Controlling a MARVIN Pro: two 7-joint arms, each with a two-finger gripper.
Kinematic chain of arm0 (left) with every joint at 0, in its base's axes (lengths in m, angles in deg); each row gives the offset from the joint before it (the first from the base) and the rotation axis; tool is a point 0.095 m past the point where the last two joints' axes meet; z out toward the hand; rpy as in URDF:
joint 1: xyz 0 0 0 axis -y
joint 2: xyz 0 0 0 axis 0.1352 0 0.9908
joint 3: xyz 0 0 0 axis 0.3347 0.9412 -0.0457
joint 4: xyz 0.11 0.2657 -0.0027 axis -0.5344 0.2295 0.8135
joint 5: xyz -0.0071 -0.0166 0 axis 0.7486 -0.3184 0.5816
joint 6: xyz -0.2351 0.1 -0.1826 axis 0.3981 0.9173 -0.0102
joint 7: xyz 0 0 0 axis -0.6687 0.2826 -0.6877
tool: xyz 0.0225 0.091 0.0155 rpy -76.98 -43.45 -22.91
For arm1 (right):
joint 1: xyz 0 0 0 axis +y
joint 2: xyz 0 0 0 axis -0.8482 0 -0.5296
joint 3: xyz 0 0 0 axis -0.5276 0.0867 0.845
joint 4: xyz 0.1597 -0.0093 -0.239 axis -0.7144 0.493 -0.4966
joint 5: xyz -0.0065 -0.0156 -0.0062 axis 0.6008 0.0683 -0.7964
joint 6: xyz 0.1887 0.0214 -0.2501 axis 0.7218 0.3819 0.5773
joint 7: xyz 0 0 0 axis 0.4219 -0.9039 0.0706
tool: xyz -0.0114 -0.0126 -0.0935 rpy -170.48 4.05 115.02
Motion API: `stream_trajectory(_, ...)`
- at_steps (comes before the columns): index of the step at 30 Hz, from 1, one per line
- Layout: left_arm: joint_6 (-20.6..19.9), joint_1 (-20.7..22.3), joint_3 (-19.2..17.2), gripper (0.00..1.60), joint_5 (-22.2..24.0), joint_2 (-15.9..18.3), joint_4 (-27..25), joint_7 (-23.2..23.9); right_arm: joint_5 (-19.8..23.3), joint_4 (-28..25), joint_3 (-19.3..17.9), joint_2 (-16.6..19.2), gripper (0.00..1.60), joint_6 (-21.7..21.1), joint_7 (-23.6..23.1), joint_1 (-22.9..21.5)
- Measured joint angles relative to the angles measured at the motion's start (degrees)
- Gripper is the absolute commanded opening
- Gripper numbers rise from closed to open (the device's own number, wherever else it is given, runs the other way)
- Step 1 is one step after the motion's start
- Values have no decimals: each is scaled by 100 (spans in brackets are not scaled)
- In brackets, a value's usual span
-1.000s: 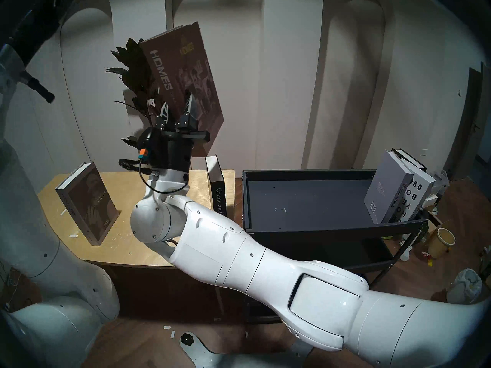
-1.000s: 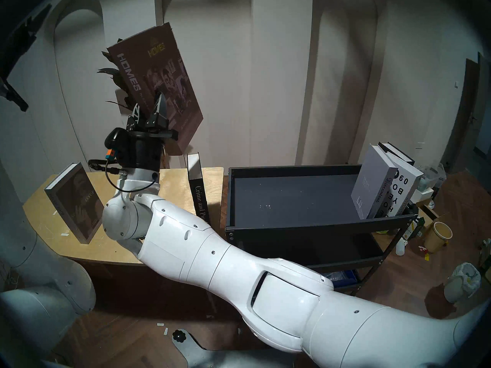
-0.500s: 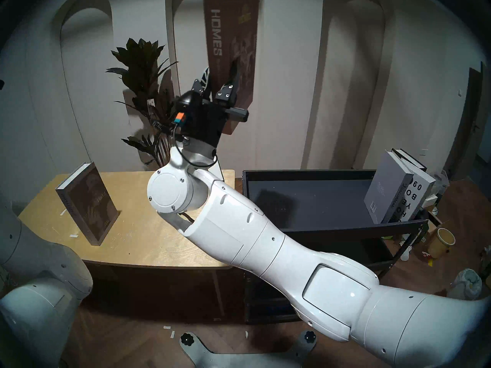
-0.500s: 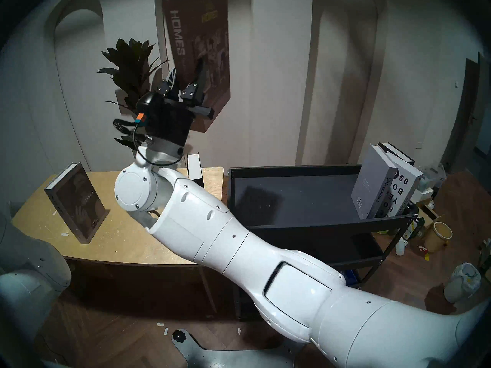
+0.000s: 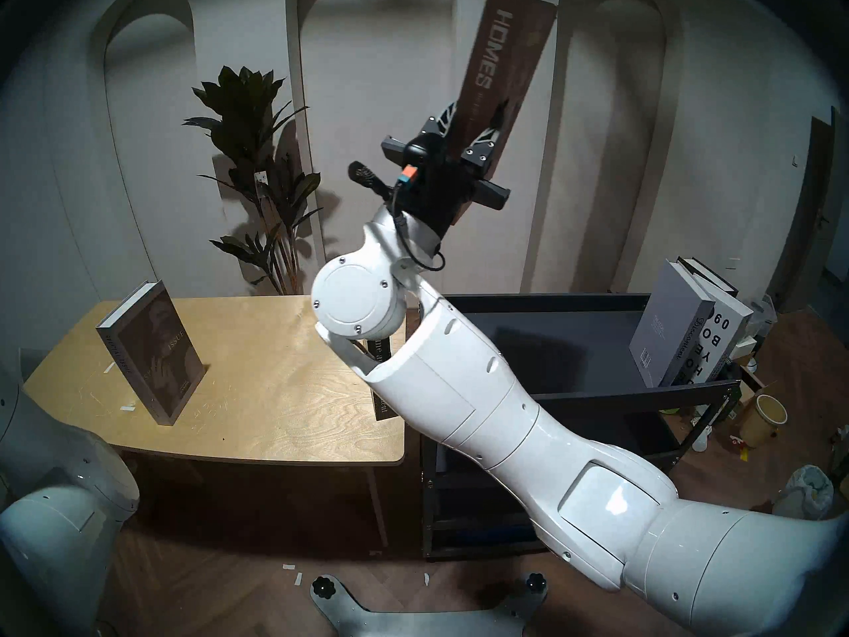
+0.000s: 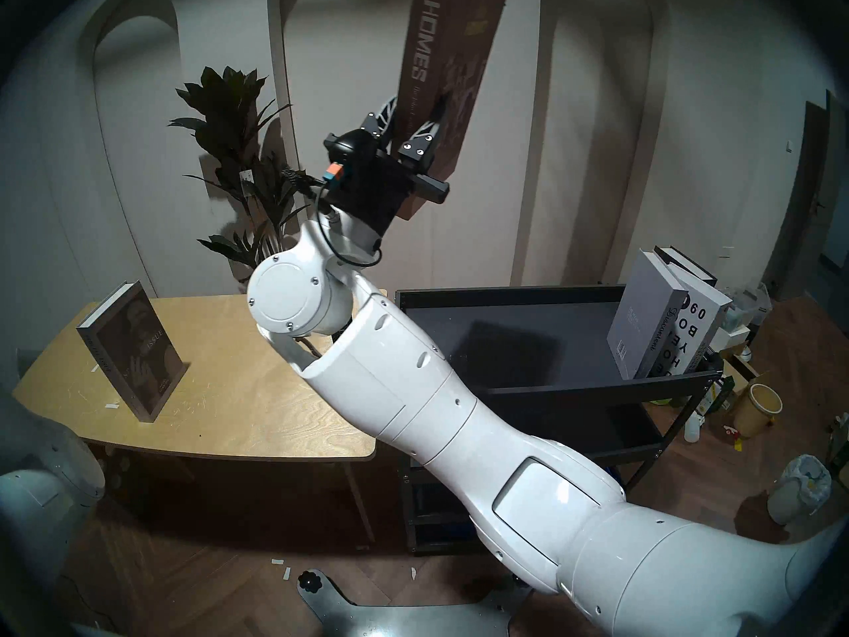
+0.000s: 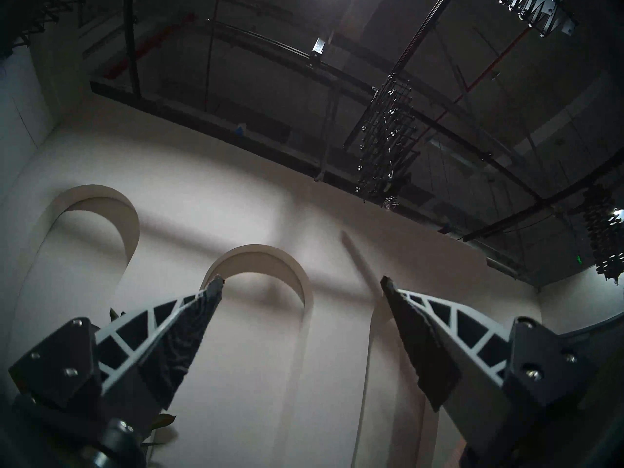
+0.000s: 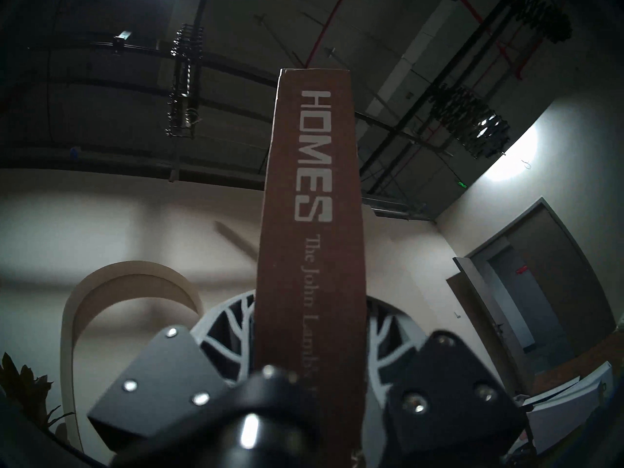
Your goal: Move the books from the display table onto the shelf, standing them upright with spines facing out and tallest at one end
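My right gripper is shut on the lower part of the brown "Homes" book. It holds the book upright, high above the left end of the black shelf. Three books lean together at the shelf's right end: grey "Discontent", the white yearbook and a black one behind them. On the display table the brown "Special Issue" book stands upright. The black "Crime and Punishment" book is mostly hidden behind my right arm. My left gripper is open and empty, pointing up at the wall.
A tall potted plant stands behind the table. A paper cup, a white bag and other clutter lie on the floor right of the shelf. My right forearm crosses the gap between table and shelf.
My right arm has swung the Homes book up and to the right, from above the table to above the shelf's left end, turning its spine toward me. The left arm has moved a little up and to the left.
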State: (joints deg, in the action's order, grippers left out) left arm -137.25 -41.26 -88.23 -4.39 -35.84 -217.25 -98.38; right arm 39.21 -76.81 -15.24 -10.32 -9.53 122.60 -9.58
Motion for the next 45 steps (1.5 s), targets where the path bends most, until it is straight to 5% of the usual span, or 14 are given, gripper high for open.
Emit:
stream_trajectory(16, -2, -818, -71, 160, -210, -23, 352, 167, 412, -552, -537, 697, 0, -41, 113, 493)
stream_trajectory(45, -3, -1854, -485, 160, -527, -211, 263, 401, 1313, -1435, -850, 1689, 0, -541, -436, 1467)
